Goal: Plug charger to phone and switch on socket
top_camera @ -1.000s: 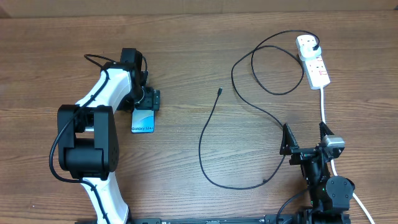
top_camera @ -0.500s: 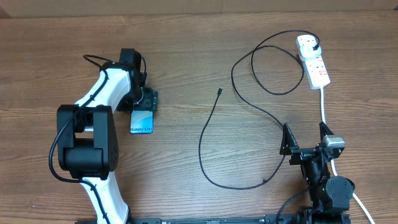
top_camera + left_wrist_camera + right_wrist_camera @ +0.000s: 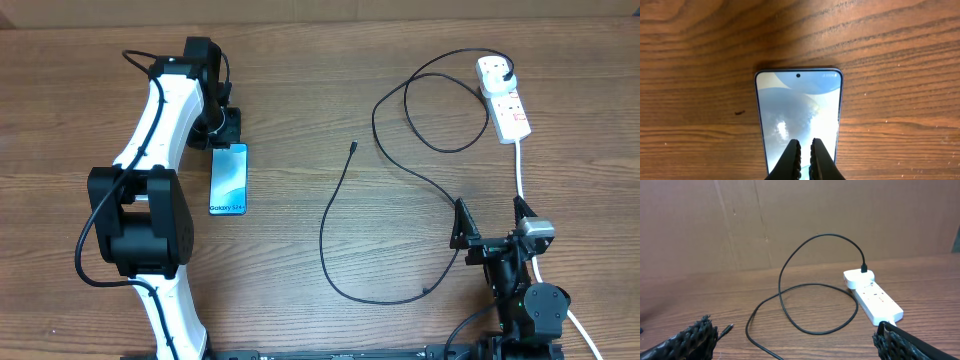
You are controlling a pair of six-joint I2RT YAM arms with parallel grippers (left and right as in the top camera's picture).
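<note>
Slim rectangular phone [image 3: 228, 180], glossy light-blue screen, lies flat on the brown wood-grain table [image 3: 300, 90]. Its long axis runs away from my base, dark-text end nearest it. My left gripper [image 3: 804, 150]: ribbed black jaws together over the screen, holding nothing; contact unclear. My right gripper [image 3: 488, 212]: jaws wide apart, empty. Thin black charger cable [image 3: 330, 200] loops well apart from the phone.

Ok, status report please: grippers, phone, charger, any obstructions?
Left gripper shut, empty, over phone. Right gripper open. Charger tip lies apart from phone, unplugged. Nothing blocking.
</note>
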